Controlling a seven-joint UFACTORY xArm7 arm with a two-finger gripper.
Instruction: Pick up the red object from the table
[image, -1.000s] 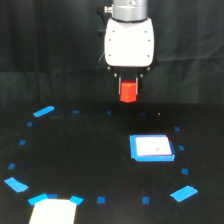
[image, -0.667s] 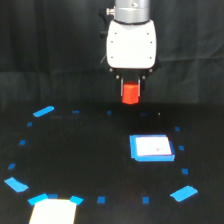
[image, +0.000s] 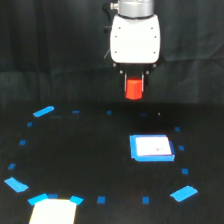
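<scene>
The red object (image: 133, 89) is a small red-orange stubby block held between the dark fingers of my gripper (image: 134, 91). It hangs in the air above the black table (image: 90, 150), near the upper middle of the exterior view. The gripper is shut on it, under the white arm head (image: 135, 35). The block's top is hidden between the fingers.
A flat white pad with a blue edge (image: 151, 148) lies on the table below and to the exterior view's right of the gripper. Light-blue tape pieces (image: 43, 111) and small blue marks ring the table. A pale sheet (image: 54, 211) lies at the bottom left.
The gripper has risen a little with the red object in it. Nothing on the table has moved.
</scene>
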